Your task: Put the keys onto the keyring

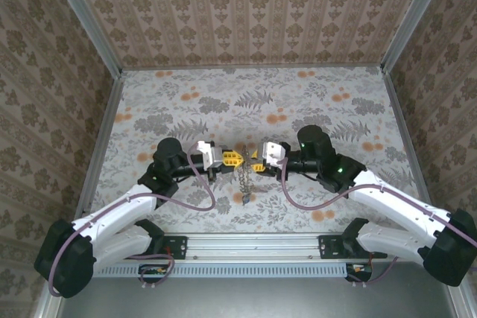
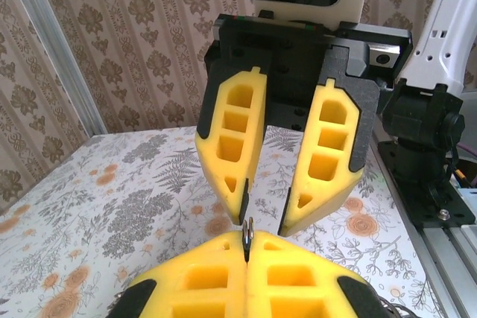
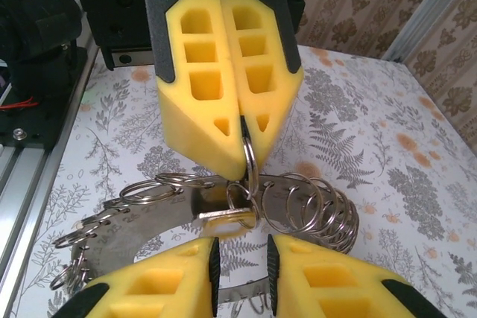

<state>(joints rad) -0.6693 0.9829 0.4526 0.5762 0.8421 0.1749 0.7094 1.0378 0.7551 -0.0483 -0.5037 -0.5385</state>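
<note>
The keyring (image 3: pixel 149 217) is a curved steel band strung with several split rings. In the top view the keyring (image 1: pixel 244 180) hangs as a dark chain below the two grippers. My left gripper (image 2: pixel 247 247) is shut on the edge of one split ring (image 3: pixel 251 161) and holds the bunch above the table. A flat brass-tinted piece (image 3: pixel 223 216), seen edge-on, hangs from a small ring under it and looks like one of the keys. My right gripper (image 3: pixel 240 251) faces the left gripper (image 3: pixel 244 147) tip to tip. It is open, just short of that piece, with nothing between its pads.
The table (image 1: pixel 313 102) has a floral cloth. Patterned walls with metal corner posts (image 1: pixel 89 27) enclose it on three sides. The arms' base rail (image 1: pixel 253 247) runs along the near edge.
</note>
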